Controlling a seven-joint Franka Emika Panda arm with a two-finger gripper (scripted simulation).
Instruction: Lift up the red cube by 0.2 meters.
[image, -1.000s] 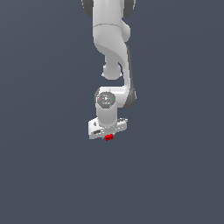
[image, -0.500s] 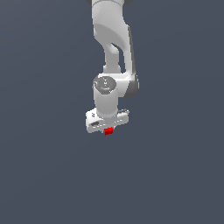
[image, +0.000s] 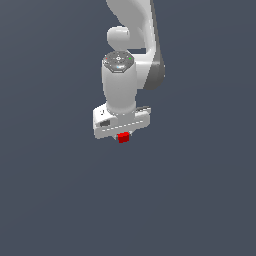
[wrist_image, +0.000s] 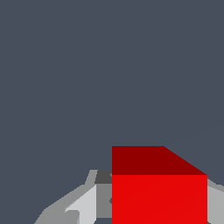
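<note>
The jaws of the gripper (image: 123, 136) are clamped on the red cube (image: 123, 137), just below the exterior view's centre; the cube (wrist_image: 159, 188) fills the wrist view's lower right.

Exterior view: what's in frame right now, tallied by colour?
Red: 1, the red cube, sitting between the fingers of the end effector.
White: 1, the arm with its end effector.
Total: 2.
</note>
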